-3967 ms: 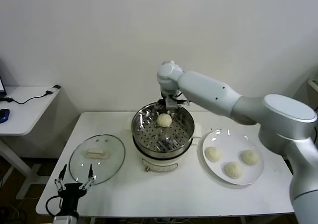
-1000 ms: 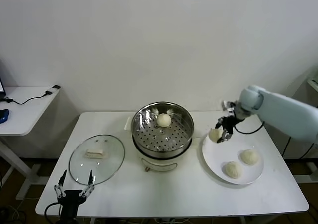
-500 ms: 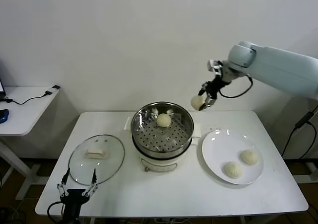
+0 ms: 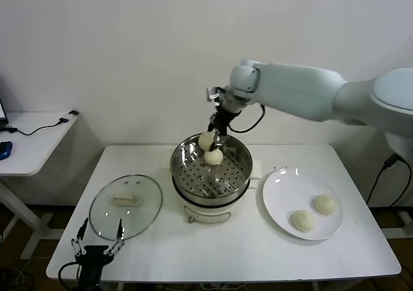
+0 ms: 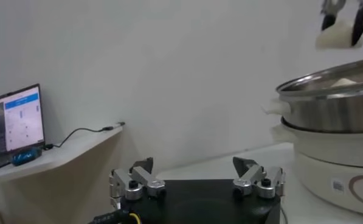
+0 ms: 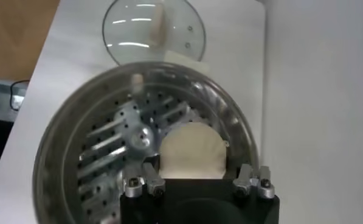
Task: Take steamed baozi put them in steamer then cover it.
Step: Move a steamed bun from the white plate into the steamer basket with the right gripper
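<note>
Even bright light; glare on steamer (image 4: pixel 211 168) rim and cover (image 4: pixel 126 206); wrist views soft.

Rear wall (image 4: pixel 129 46): plain white, matte, no windows or fixtures visible. Lighting even, no hard shadows. Main table (image 4: pixel 193 252): white rectangular top, set against wall. Side desk (image 4: pixel 32 139): white top, light metal legs, located to left of main table w/ gap between. On desk: black cable (image 4: pixel 39 126) w/ plug near wall edge; blue item (image 4: pixel 5 150) at far edge, type unclear. Left wrist view shows monitor (image 5: pixel 14 119) lit on same desk. Floor (image 4: pixel 19 239): brown.
</note>
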Controlling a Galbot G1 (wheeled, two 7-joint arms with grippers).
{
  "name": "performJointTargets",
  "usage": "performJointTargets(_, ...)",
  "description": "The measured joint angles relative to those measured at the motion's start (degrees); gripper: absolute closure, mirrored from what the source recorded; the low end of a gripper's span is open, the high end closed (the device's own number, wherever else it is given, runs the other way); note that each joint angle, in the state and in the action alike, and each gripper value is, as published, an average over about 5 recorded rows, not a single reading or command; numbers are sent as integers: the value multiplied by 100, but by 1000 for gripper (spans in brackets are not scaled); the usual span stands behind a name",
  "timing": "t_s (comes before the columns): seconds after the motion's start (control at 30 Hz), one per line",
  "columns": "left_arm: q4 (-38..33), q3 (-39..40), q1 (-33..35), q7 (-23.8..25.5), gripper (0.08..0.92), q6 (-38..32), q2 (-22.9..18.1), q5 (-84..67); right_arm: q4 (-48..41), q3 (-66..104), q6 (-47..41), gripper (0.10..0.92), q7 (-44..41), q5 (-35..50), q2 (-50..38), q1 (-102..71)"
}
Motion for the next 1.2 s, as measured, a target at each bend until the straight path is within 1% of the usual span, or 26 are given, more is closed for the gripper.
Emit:
performJointTargets(0.23,17,-26,-8,0,177,4,-5,-7,-6,-146,-152,330,201,-34,312,-281)
performJointTargets(0.63,84,-55,-80,3,177,23,-8,-20,-121,-215,-257,320,360,-124,504,-633)
performJointTargets(0.7,82,-57,-94,5,177,35,-7,-18,-122,-218,-281,305,381,-120,512,-667)
performJointTargets(0.8,77,-65,-96,6,177,42,-7,-14,-113,-210,-324,248,402,-98,507,-697)
performJointTargets(0.9,80,-70,-83,6,177,37,-7,-13,-86,-196,-343,210,398,-72,478,-687)
performJointTargets(1.2,43,-67,-69,4,177,43,-4,-2,94,-186,-244,203,160,-33,155,-310)
